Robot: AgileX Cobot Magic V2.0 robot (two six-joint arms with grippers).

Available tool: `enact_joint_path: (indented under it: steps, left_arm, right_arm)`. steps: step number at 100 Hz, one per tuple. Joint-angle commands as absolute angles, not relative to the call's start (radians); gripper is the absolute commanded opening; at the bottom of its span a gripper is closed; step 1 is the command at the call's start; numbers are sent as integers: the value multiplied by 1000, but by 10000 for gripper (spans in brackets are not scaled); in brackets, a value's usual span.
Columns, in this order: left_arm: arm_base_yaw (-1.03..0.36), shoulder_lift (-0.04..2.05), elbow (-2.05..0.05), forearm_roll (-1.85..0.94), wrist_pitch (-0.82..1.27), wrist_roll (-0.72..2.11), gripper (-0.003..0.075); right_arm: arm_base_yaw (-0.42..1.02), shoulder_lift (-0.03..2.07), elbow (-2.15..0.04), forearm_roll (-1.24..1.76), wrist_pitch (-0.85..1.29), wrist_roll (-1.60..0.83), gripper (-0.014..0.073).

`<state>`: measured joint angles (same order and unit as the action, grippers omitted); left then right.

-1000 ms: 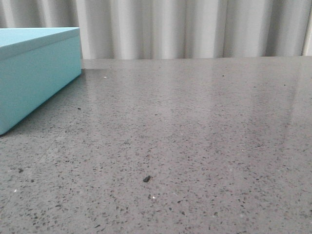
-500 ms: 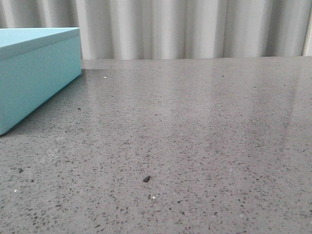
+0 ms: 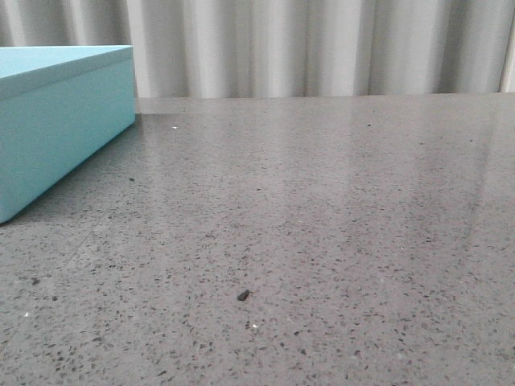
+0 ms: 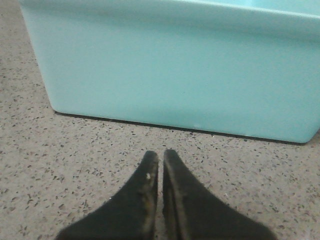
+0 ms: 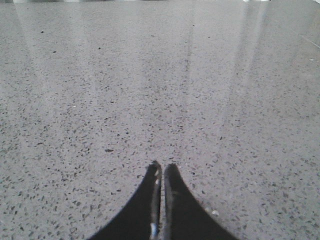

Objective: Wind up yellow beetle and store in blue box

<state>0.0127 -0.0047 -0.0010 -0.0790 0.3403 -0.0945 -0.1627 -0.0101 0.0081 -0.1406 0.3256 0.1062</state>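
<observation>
Front view: the box (image 3: 56, 121), open at the top, stands at the left edge of the speckled grey table (image 3: 322, 225), partly cut off by the frame, with pleated curtains (image 3: 322, 48) behind. A small dark fleck (image 3: 242, 295) lies on the table near the camera. Neither arm appears here.

Left wrist view: the left gripper (image 4: 160, 156) sits low over the table, fingertips pressed together and holding nothing, pointing at a side wall of the box (image 4: 175, 70) close ahead.

Right wrist view: the right gripper (image 5: 161, 168), likewise closed and empty, faces only bare table (image 5: 150, 75).

The beetle shows in none of the three views.
</observation>
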Motion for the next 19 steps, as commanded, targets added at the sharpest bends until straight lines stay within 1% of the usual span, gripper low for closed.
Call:
enact_joint_path:
  steps: [1,19]
  left_arm:
    - [9,-35,25,-85,309,-102,-21]
    - [9,-35,25,-85,309,-102,-21]
  right_arm:
    - [-168,-31,31,-144,313,102,-61]
    - [-168,-31,31,-144,313,102,-61]
